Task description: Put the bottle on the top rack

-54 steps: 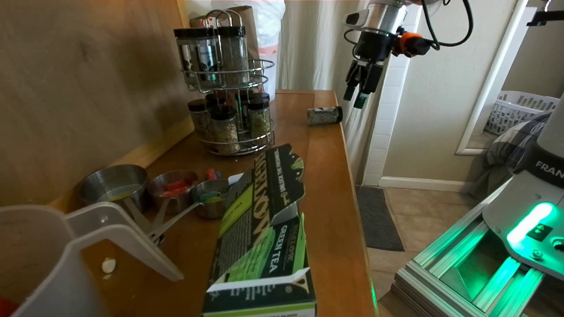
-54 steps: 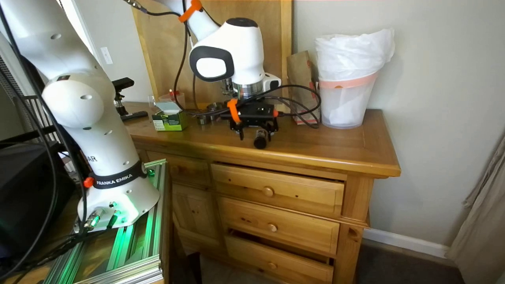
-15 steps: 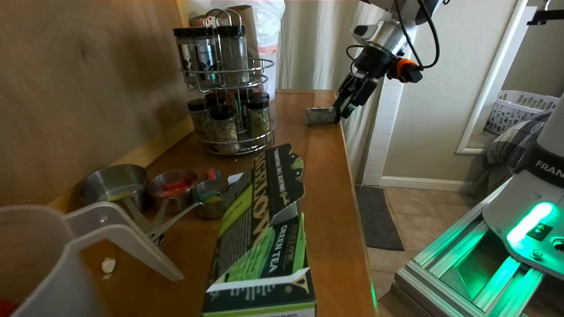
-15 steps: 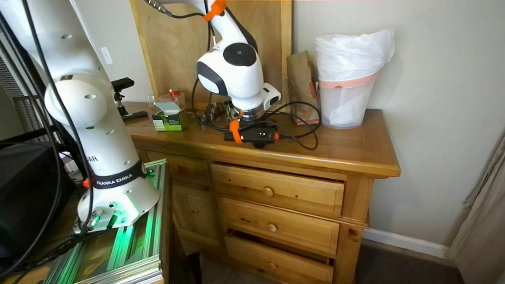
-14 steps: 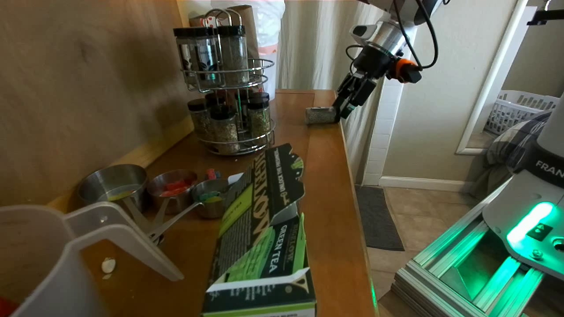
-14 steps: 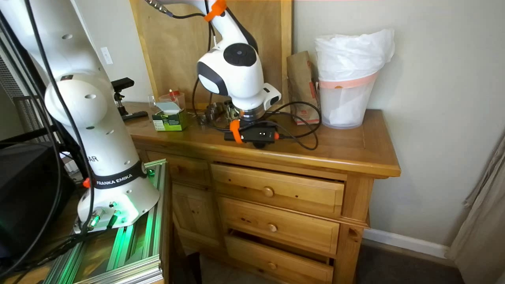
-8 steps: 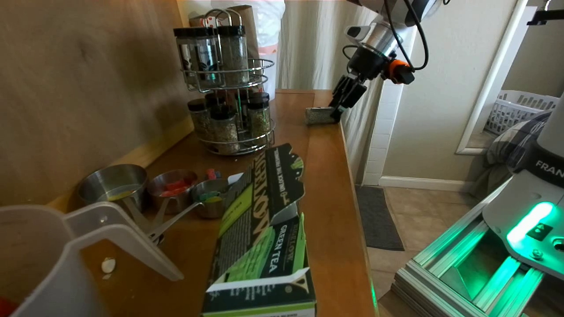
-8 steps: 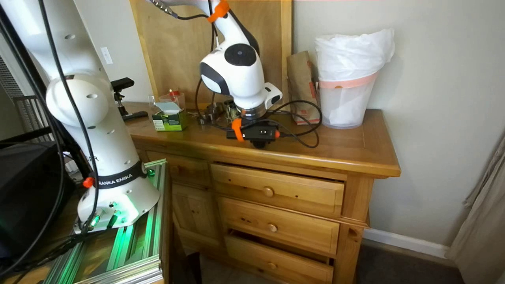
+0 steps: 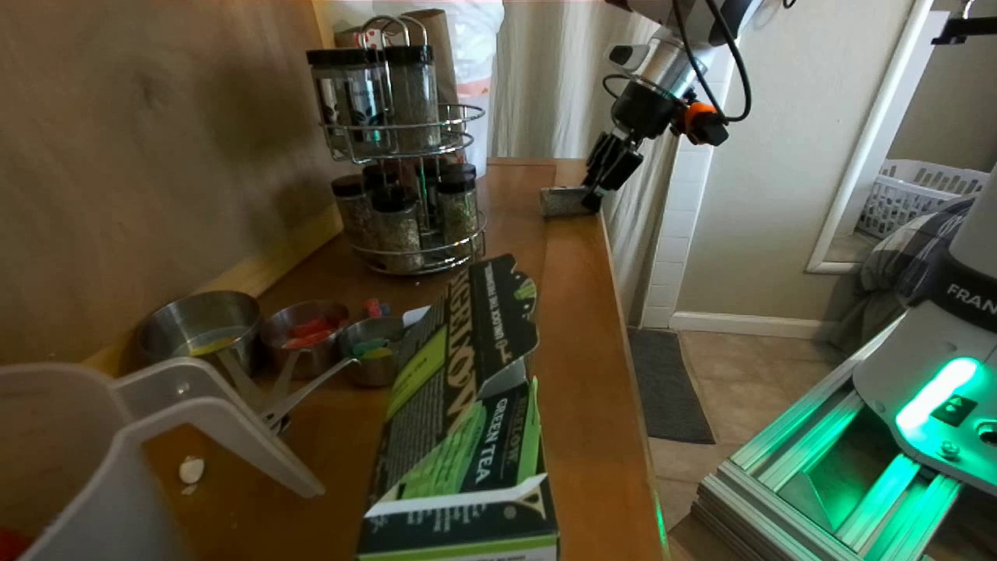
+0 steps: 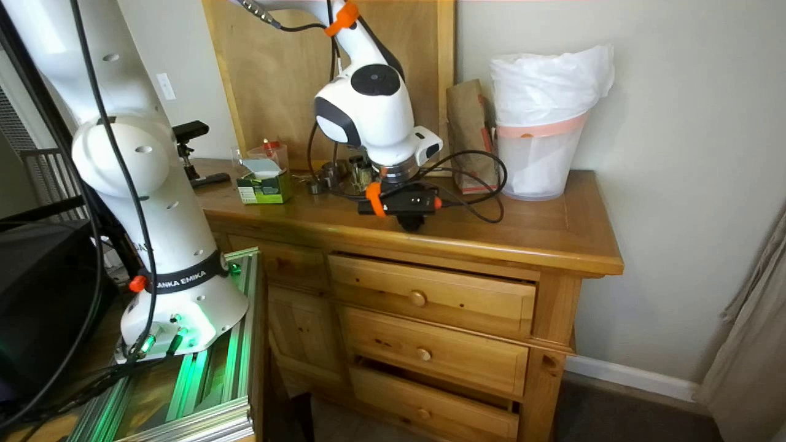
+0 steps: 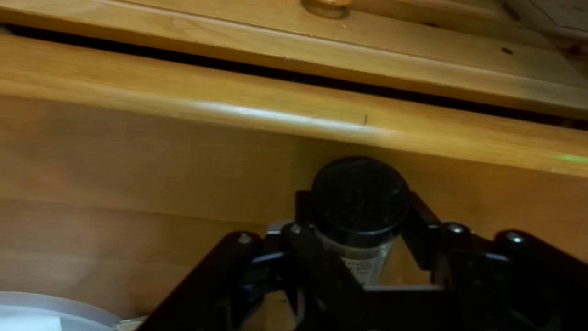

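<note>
The bottle (image 9: 565, 202), a small glass jar with a black lid, lies on its side near the wooden top's front edge. My gripper (image 9: 594, 199) reaches down to it at a slant. In the wrist view the fingers (image 11: 420, 230) press against both sides of the bottle's black lid (image 11: 360, 195), with the labelled glass partly hidden below. In an exterior view the arm's wrist hides most of the bottle. The top rack (image 9: 444, 125) is the upper wire tier of the chrome carousel; jars stand on its left part, and its right part shows bare wire.
The lower tier (image 9: 409, 269) holds several jars. Metal measuring cups (image 9: 201, 331), an open green tea box (image 9: 467, 413) and a plastic pitcher (image 9: 70, 460) stand nearer that camera. A paper bag (image 10: 470, 135) and a lined bin (image 10: 540, 159) stand at the back.
Over the last seconds my gripper has come down, tilted, and its fingers have drawn together on the lid. The bottle's lid end has shifted slightly upward and toward the carousel.
</note>
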Controlling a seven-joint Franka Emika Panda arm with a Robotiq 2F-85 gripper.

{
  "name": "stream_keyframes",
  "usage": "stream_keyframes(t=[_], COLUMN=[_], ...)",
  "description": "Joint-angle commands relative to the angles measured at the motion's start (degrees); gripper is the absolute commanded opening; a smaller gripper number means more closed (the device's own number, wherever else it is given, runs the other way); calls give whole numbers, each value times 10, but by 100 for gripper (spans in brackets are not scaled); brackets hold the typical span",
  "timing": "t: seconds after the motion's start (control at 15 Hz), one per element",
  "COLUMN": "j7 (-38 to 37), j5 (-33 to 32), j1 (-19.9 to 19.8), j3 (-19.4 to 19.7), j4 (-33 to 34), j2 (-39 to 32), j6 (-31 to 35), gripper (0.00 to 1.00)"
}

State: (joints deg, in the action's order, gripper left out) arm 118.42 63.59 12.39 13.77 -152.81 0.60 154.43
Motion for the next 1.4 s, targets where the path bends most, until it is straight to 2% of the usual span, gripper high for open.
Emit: stream_keyframes(t=[0.0, 0.07, 0.13, 0.4, 0.47, 0.67, 0.73, 0.87, 1.0, 1.07, 1.2, 1.27, 1.33], j7=[-63, -98, -136, -254, -271, -270, -228, -179, -106, -156, -118, -113, -128], j5=[-104, -150, -203, -382, -426, -559, -557, -576, -567, -557, -557, -557, -553], j1=[21, 26, -15, -31, -42, -88, -69, -80, -86, -80, -86, -86, -80], j3=[-26, -36, -93, -152, -155, -122, -80, -41, -2, -25, -3, -1, -10], j4=[-30, -37, -44, -77, -50, -58, -57, -55, -50, -52, -52, -52, -52], j2=[29, 35, 36, 10, -26, -16, -5, -4, -19, -12, -14, -14, -2], j6=[98, 125, 147, 265, 291, 325, 323, 336, 354, 332, 337, 338, 334], gripper=[25, 25, 25, 25, 25, 25, 25, 25, 25, 50, 50, 25, 25])
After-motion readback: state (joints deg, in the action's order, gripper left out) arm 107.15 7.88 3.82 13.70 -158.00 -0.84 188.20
